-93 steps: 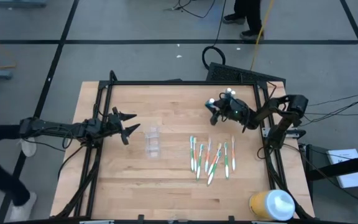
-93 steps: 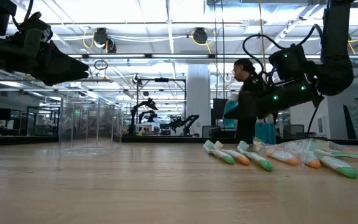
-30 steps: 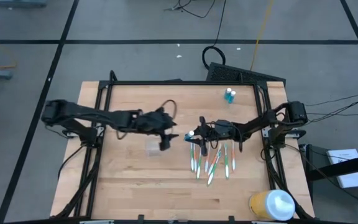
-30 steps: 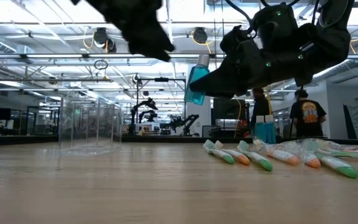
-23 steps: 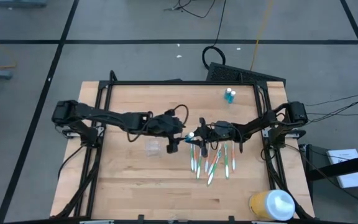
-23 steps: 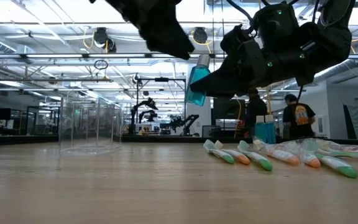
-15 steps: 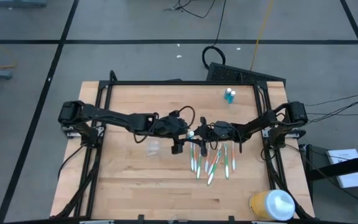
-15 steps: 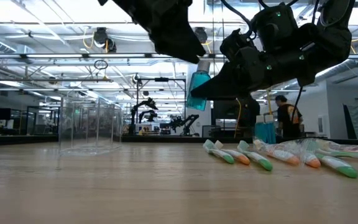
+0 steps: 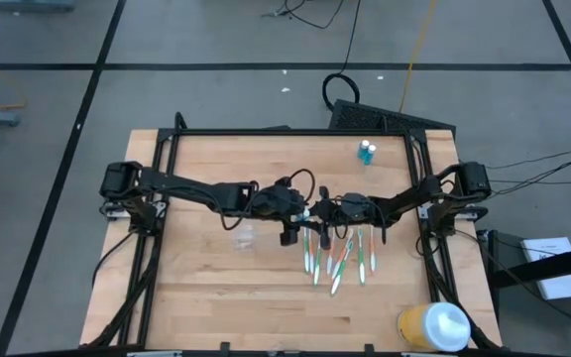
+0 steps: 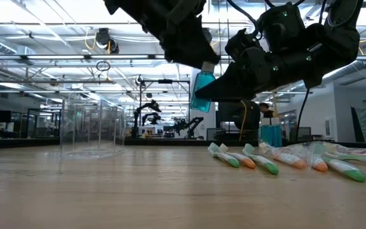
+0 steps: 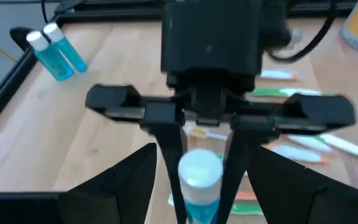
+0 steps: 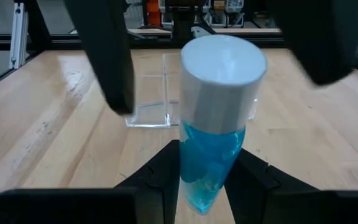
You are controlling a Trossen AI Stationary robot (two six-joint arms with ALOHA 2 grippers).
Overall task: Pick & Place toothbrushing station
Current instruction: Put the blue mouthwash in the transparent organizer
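My right claw (image 12: 202,180) is clamped on the blue body of a tube (image 10: 203,89), white cap pointing up, held in the air above the middle of the bench (image 9: 206,288). In the high view the cap sits just past the far end of the toothbrush row.

My left claw (image 11: 202,163) stands wide open — one finger (image 11: 169,134) on either side of the white cap, no contact that I can confirm. The left arm reaches in from nine o'clock, the right from three o'clock; the two claws meet nose to nose at the bench's centre.

The clear cup (image 10: 91,130) stands upright on the bench at about eight o'clock from the meeting point, just beside the left arm and apart from both claws.

The toothbrushes (image 9: 337,256) — green, orange and white — lie loose in a rough row at five o'clock from the held tube, under the right arm, flat on the wood.

Two more blue tubes (image 9: 366,152) with white caps rest near the far edge at about one o'clock. The left wrist view shows two (image 11: 55,51) side by side there.

A yellow container (image 9: 432,326) with a white lid sits at the near right corner.
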